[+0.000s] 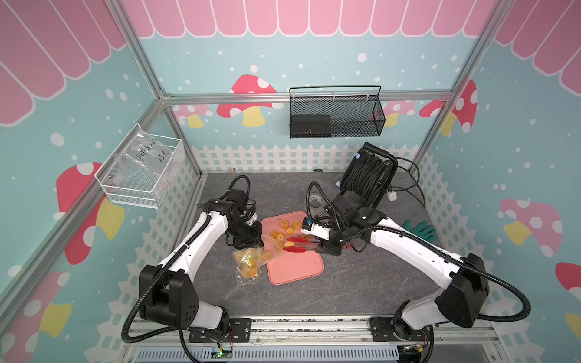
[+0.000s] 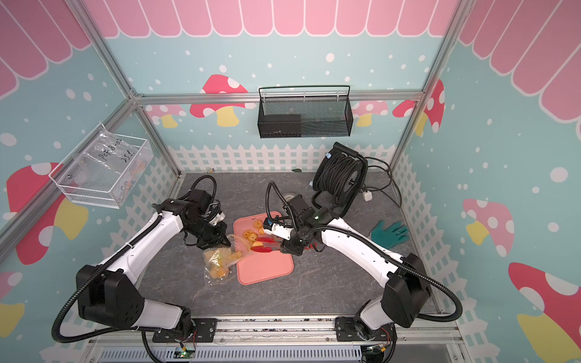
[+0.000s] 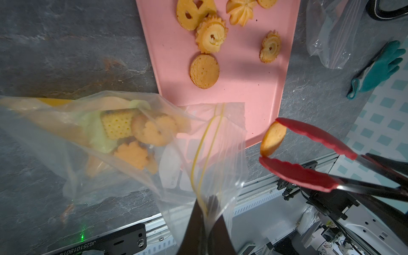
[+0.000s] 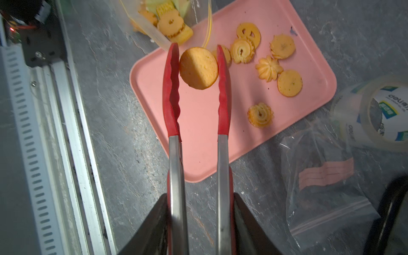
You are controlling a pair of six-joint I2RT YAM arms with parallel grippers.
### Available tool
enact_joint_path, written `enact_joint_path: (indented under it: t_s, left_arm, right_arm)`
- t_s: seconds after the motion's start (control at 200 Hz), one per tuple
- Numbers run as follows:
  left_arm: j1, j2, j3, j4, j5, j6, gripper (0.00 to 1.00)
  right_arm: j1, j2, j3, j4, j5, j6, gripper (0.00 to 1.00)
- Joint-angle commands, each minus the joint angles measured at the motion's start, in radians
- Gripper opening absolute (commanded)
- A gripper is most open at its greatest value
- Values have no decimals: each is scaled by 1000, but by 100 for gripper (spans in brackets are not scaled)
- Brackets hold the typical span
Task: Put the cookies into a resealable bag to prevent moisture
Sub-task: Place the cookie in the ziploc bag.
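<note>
Your left pincer (image 3: 207, 202) is clamped tight on the resealable bag (image 3: 66, 136), pinching the clear plastic right by the yellow zip line at its mouth; that edge is held up over the near left corner of the pink tray (image 4: 238, 132), while the rest of the bag slumps on the grey worktop (image 1: 361, 276) just beside the tray, on your left.

A good share of the cookies (image 3: 132, 154) sits inside the bag, scalloped rounds and one square dotted cracker among them; several more lie loose on the far half of the tray, a smiley-faced one, swirled rings, a star shape and a plain disc.

Your right pincer (image 4: 199, 196) is closed partway around the steel handles of the red-tipped tongs (image 4: 223, 123), squeezing them; the tong tips grip a plain round cookie (image 4: 198, 67) by its edges, tilted and clear of the tray surface; in both top views it hangs over the tray, close to the raised bag mouth but outside it.

Off to your right on the worktop lie an empty zip bag (image 4: 326, 187) and a roll of tape (image 4: 375, 114); a green glove (image 1: 419, 231) rests further right; a black cable reel (image 1: 366, 176) stands at the back.
</note>
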Motion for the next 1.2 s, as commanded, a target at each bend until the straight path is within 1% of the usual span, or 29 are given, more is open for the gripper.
enact_joint_path:
  t_s: [0.0, 0.06, 0.265, 0.35, 0.405, 0.565, 0.751, 0.851, 0.906, 0.976, 1.086, 1.196]
  left_arm:
    - [-5, 7, 28, -12, 3, 14, 0]
    - [-6, 7, 30, -11, 5, 12, 0]
    - [-7, 0, 39, -16, 9, 9, 0]
    - [-6, -2, 40, -17, 12, 9, 0]
    - [-7, -4, 42, -17, 16, 9, 0]
    - [-8, -5, 42, -20, 16, 11, 0]
    - [-7, -5, 45, -23, 14, 17, 0]
    - [-8, 1, 47, -25, 17, 17, 0]
    - [-7, 1, 50, -26, 14, 18, 0]
    - [-7, -3, 51, -26, 14, 18, 0]
    - [-7, -5, 55, -29, 18, 17, 0]
    - [-7, -4, 65, -31, 17, 14, 0]
  right_arm:
    - [-2, -21, 33, 89, -165, 37, 44]
    - [2, 1, 32, 112, -194, 44, 43]
    - [20, 105, 48, 139, -190, 16, 43]
    - [36, 137, 65, 151, -196, 11, 46]
    - [41, 151, 69, 165, -201, 12, 49]
    - [40, 135, 72, 186, -189, 22, 57]
    - [28, 36, 29, 165, -106, 26, 61]
    - [-4, -26, -6, 138, -81, 25, 62]
    - [-34, -53, -25, 100, -41, 15, 62]
    - [-78, -86, -58, 49, 46, -16, 61]
    - [-104, -83, -110, 2, 153, -78, 61]
    - [-103, -45, -115, 17, 191, -84, 61]
